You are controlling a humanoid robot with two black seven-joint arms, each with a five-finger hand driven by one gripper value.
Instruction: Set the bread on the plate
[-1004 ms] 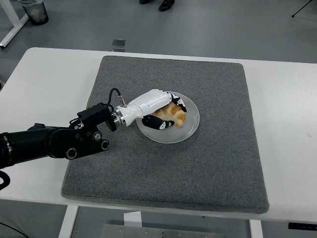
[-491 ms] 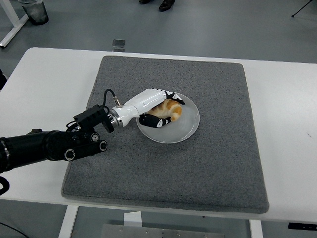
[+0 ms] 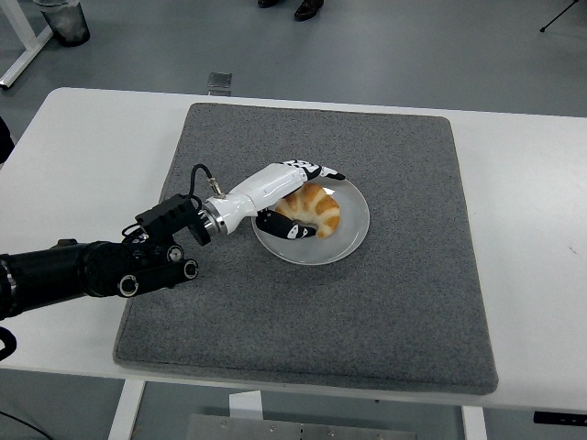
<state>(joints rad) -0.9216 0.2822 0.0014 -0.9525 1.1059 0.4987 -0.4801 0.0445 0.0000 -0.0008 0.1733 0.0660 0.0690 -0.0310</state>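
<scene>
A golden croissant-shaped bread (image 3: 321, 212) lies on the clear round plate (image 3: 356, 233) in the upper middle of the grey mat. My left hand (image 3: 318, 200), white with black fingertips, reaches in from the left at the plate's left side. Its fingers (image 3: 315, 170) stretch out straight over the bread's far side and the thumb (image 3: 290, 229) lies on the plate at its near side. The hand is open around the bread with a gap showing at the fingers. The right arm does not show.
The grey mat (image 3: 385, 302) covers most of the white table (image 3: 532, 229). The black left forearm (image 3: 83, 268) lies over the mat's left edge. Beyond the table is floor, with a person's shoes at the picture's top.
The left hand's fingers have uncurled from the bread and lifted straight. The bread now rests mostly uncovered on the plate. The forearm drew back slightly to the left.
</scene>
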